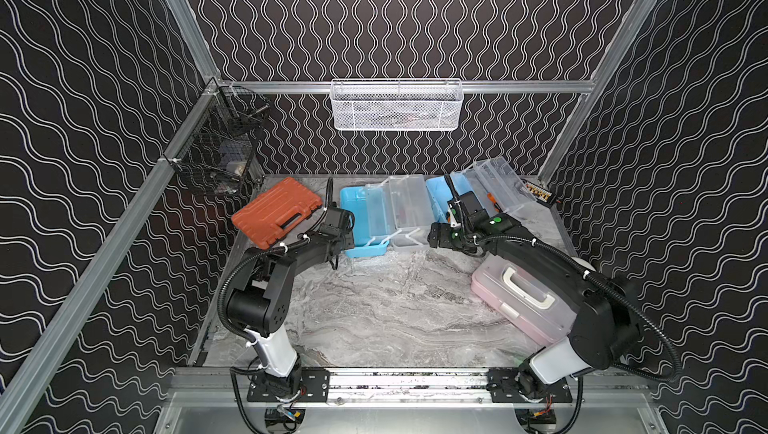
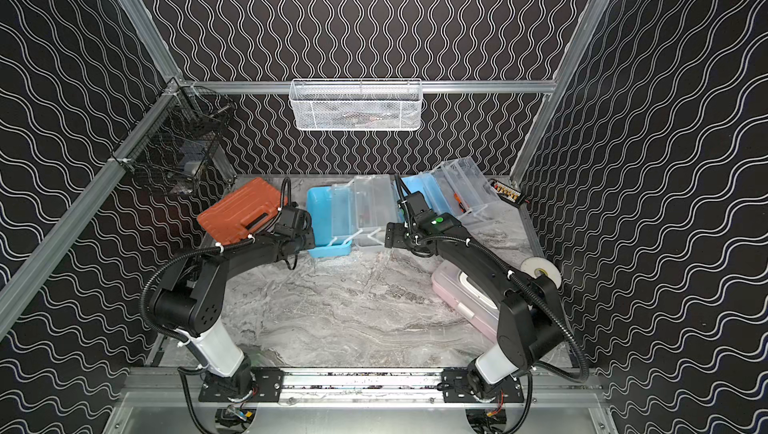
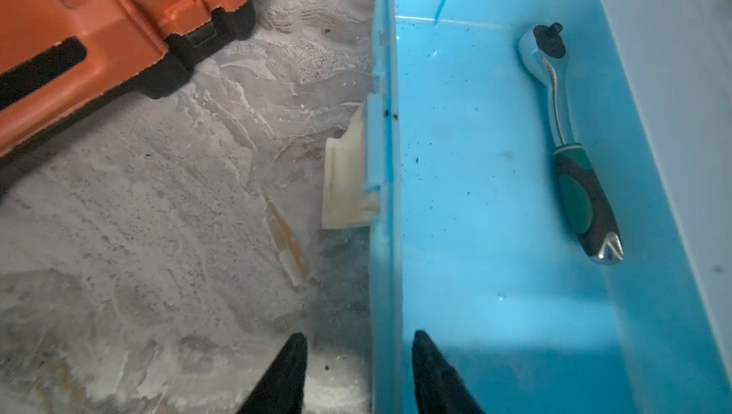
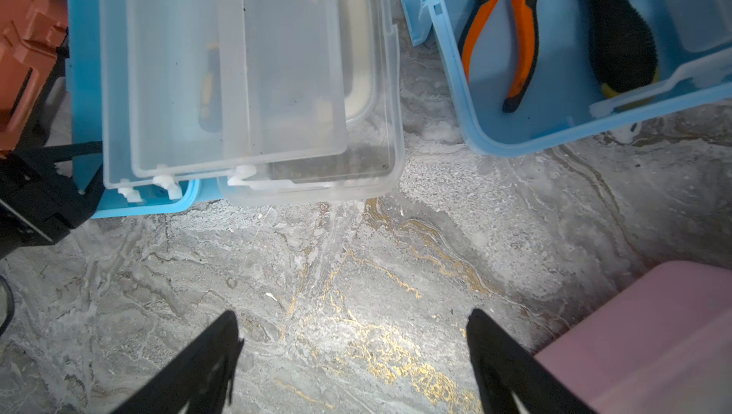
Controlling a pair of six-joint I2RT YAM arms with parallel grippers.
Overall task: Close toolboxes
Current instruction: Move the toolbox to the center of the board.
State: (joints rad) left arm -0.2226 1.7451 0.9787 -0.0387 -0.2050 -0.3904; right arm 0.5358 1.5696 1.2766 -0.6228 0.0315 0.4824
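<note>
Top views | 2 blue toolboxes [image 1: 353, 207] [image 1: 437, 192] open | 1 pink toolbox [image 1: 494, 286] shut | left hand [image 3: 356, 336] unclear | right hand [image 4: 352, 317] released

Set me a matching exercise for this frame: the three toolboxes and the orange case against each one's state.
Things:
1. pink toolbox
2. middle blue toolbox
3. corner blue toolbox
4. orange case

States:
a. open, pliers inside
b. shut, black handle
c. open, ratchet inside
d. shut, white handle

Pairs: 1-d, 2-c, 3-a, 4-b
</note>
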